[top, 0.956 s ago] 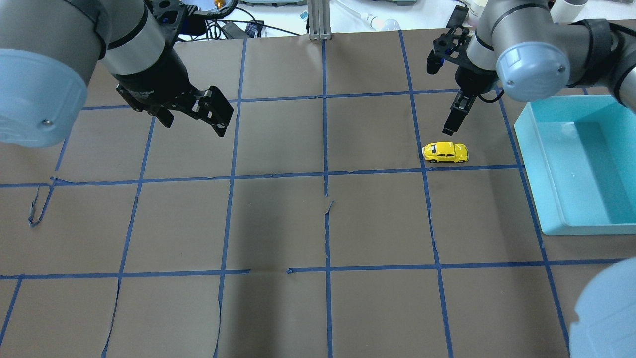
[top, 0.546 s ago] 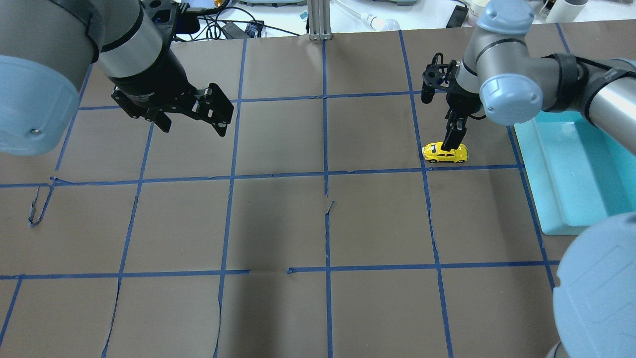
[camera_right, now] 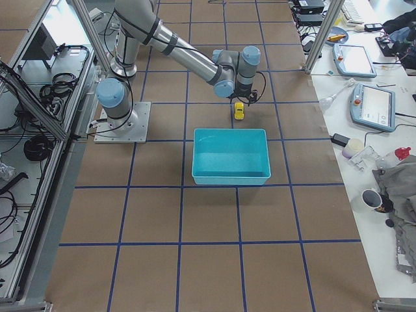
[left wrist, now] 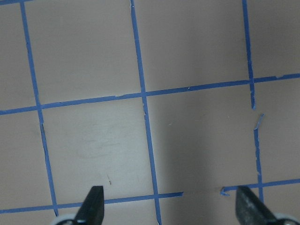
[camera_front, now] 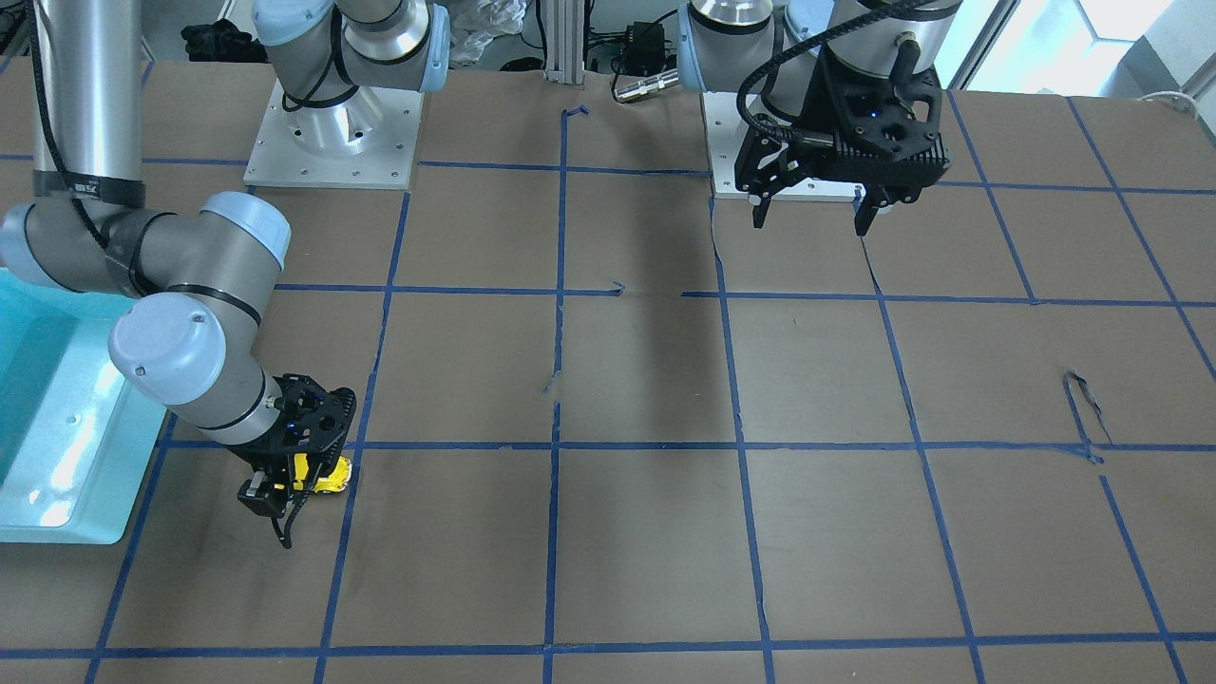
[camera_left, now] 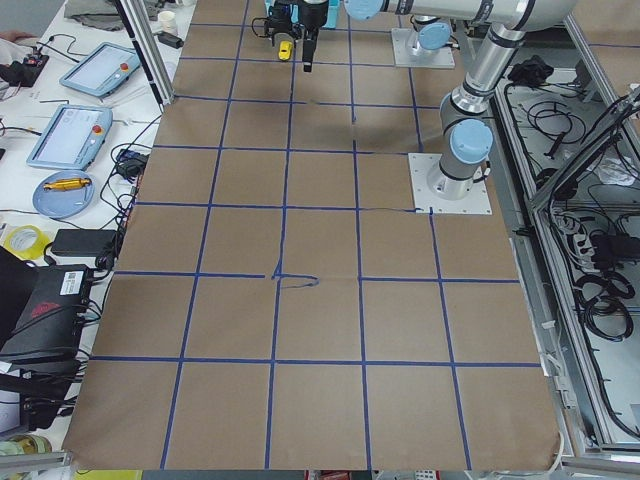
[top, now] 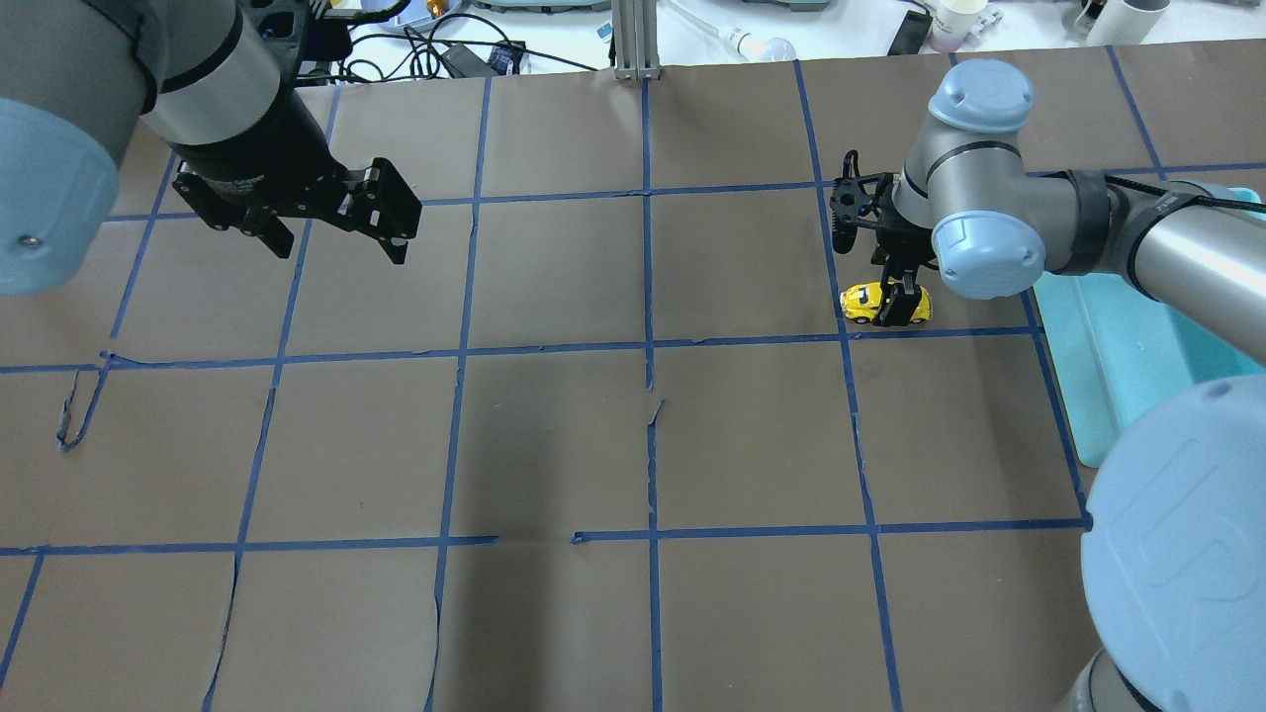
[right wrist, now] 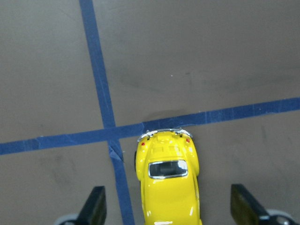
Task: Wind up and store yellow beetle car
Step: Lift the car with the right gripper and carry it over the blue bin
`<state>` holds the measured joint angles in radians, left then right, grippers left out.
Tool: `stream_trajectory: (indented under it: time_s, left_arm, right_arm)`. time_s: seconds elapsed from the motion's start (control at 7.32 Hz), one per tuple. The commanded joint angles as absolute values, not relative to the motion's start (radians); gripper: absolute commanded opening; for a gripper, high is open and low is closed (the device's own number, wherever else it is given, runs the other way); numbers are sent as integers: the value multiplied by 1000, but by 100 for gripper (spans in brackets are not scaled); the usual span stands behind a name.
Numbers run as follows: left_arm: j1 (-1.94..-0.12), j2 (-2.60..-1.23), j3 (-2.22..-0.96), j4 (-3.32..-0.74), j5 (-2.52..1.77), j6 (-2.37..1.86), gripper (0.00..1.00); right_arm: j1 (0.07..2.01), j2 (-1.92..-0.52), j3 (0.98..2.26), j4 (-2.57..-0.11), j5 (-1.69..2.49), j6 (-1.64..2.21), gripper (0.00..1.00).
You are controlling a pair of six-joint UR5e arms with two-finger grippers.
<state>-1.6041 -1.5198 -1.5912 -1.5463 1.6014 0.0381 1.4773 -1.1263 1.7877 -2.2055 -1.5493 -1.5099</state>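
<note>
On my overhead feed the yellow beetle car (top: 862, 302) sits on the brown-papered table (top: 554, 445) at about 2 o'clock from the middle. It lies lengthwise 9 to 3, just on the 12 o'clock side of a blue tape line.

The right gripper (top: 898, 302) is down over it with its fingers spread wide. In the right wrist feed one fingertip (right wrist: 96, 208) stands on each side of the car (right wrist: 167, 183), with bare paper showing in both gaps, so nothing is clamped. In that feed the car's chrome bumper touches the tape line at 12 o'clock, and a tape crossing lies just beside it at 10 o'clock.

There is bare paper from 12 round to 2 o'clock of the car. At its 3 o'clock, near but apart, is the rim of the teal bin (camera_right: 231, 181), whose near long edge runs parallel to the table's side. The right forearm reaches in from that same side, above the bin.

The left gripper (top: 341, 232) hangs at 10 o'clock of the table, well apart from the car. Its fingers are spread and hold nothing, and its wrist feed shows only paper and tape lines beneath it.

I count one car, one bin, two arms and two grippers.
</note>
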Motion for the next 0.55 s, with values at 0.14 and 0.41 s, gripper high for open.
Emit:
stream_trajectory:
  time_s: [0.14, 0.41]
  left_arm:
    - [-1578, -1578, -1525, -1588, 1600, 5, 100]
    - [-1588, -1591, -1526, -1598, 1589, -12, 100]
  right_arm:
    - [1477, -1123, 1792, -2212, -1542, -1516, 73]
    - [1477, -1123, 1792, -2214, -1549, -1522, 56]
